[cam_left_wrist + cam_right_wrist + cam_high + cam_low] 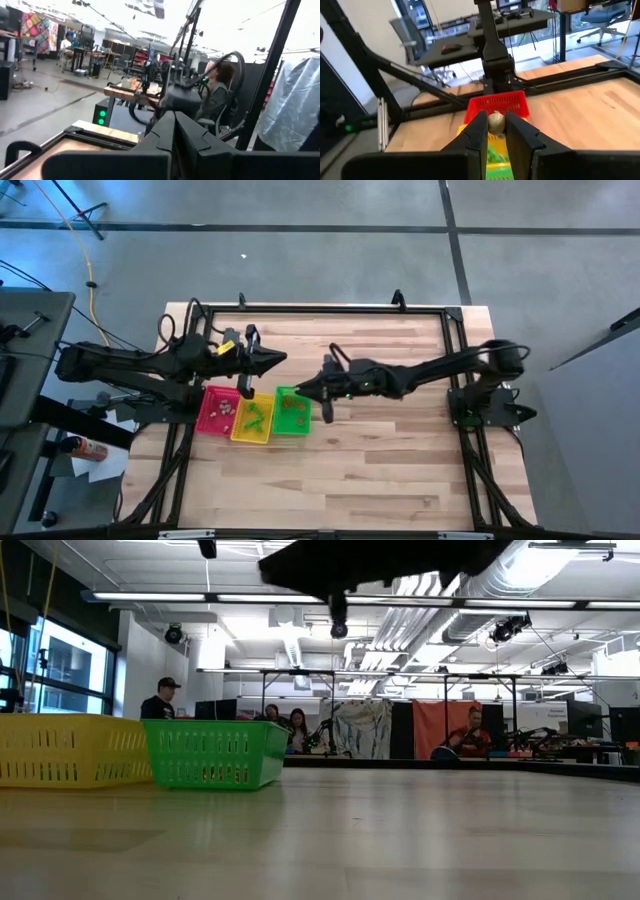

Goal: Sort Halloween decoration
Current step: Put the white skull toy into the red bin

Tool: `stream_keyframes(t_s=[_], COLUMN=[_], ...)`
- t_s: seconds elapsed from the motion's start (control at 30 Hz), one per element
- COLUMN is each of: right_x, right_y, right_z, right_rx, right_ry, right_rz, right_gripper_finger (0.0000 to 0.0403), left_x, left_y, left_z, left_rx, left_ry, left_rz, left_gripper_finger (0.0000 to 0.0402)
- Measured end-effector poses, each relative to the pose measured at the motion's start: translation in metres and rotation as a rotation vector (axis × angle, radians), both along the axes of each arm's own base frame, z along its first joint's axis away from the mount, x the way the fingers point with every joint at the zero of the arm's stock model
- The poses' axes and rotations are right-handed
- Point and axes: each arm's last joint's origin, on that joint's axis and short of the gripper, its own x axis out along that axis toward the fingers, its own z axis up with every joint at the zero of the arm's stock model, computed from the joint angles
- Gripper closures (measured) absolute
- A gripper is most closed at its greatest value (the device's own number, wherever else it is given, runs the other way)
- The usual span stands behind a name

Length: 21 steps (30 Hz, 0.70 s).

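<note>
Three trays stand side by side near the table's left part: red (218,410), yellow (252,420) and green (293,411), each with tiny trinkets inside. My right gripper (495,121) hovers over the green tray (495,152), shut on a pale grey round trinket (496,121); the red tray (497,105) shows beyond it. In the high view the right gripper (304,390) sits at the green tray's far edge. My left gripper (277,360) is shut and empty, raised beyond the trays' far side. The low view shows the yellow tray (70,750) and the green tray (215,753). My right gripper pinches the pale grey round trinket (496,120) between its two fingertips. The fingers (479,131) slant down from the table's right side. The trinket is lifted clear, above the green tray.
Bare wooden table (400,460) lies to the right of and nearer than the trays. A black frame rail (330,308) runs along the table's far edge. People sit at desks in the room beyond (290,725).
</note>
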Motion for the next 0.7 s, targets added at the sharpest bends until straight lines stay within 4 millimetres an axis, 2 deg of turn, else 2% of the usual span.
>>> stream_keyframes(t_s=[0.2, 0.5, 0.7], right_x=[0.030, 0.089, 0.121], right_y=[0.003, 0.002, -0.002], right_z=[-0.026, -0.038, -0.047], right_rx=[0.086, 0.043, 0.033], right_ry=[-0.024, -0.038, -0.031], right_rz=[-0.013, -0.016, -0.013], right_gripper_finger=[0.0357, 0.0357, 0.0357], left_x=[-0.001, -0.003, -0.007], left_y=[0.000, 0.000, 0.000], left_z=[0.001, 0.002, 0.006], left_rx=[-0.011, -0.177, -0.240], left_ry=[-0.005, -0.030, -0.055], left_rz=[0.002, -0.036, -0.054], left_gripper_finger=[0.0401, 0.0401, 0.0402])
